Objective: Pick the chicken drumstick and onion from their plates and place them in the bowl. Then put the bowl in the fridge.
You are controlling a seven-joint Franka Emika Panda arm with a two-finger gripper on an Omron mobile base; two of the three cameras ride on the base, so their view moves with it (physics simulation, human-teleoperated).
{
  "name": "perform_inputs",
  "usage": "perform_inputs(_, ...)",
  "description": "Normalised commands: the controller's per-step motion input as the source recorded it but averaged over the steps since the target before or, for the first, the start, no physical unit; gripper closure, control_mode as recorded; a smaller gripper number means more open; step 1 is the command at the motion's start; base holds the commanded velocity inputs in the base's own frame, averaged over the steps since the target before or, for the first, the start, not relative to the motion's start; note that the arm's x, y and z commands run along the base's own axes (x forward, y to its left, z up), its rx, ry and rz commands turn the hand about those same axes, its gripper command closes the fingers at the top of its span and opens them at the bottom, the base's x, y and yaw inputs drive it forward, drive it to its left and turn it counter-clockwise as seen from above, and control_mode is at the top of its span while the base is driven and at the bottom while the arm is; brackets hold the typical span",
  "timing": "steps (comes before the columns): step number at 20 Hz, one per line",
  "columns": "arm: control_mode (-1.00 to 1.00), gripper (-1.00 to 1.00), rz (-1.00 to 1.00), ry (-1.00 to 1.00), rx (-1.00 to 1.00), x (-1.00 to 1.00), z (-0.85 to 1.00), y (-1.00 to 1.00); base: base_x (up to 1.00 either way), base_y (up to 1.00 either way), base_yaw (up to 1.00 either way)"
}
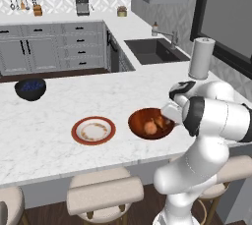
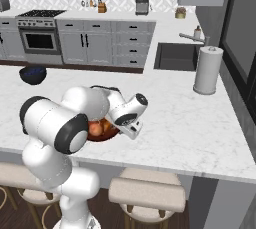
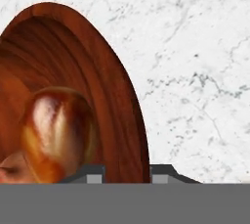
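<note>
While the white arm bends low over the marble worktop (image 1: 54,135), its gripper (image 3: 127,173) sits at the near right rim of the glossy reddish-brown bowl (image 1: 140,118), and the jaws are drawn narrow with that rim between them: in the hand view one dark tip stands inside the wall and the other outside on the marble, so they appear clamped on the bowl, though the contact itself is cut off by the picture's lower edge. Just inside the bowl from the jaws lies the brown-orange chicken drumstick, close against the inner wall. Beside the drumstick, farther from the jaws, a tan-orange lump is most likely the onion, partly hidden by the hand. Well to the left of the jaws, apart from the bowl, the cream plate with a red-brown rim (image 1: 93,130) lies flat on the worktop. Farther off, beyond that plate, a small dark blue-black bowl (image 1: 30,89) stands near the worktop's far edge.
</note>
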Motion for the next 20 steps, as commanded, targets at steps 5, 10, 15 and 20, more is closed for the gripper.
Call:
perform_inputs(5, -1.0, 1.0, -0.02, 0.0, 0.0, -0.02, 0.83, 0.12, 0.0, 0.0, 0.0)
perform_inputs(10, -1.0, 1.0, -0.08, 0.01, 0.12, 0.0, 0.94, 0.18, 0.0, 0.0, 0.0)
perform_inputs(15, -1.0, 1.0, -0.27, 0.1, 0.16, -0.27, 0.72, 0.12, 0.0, 0.0, 0.0)
perform_inputs(20, -1.0, 1.0, -0.34, 0.01, 0.1, -0.37, 0.54, 0.01, 0.0, 0.0, 0.0)
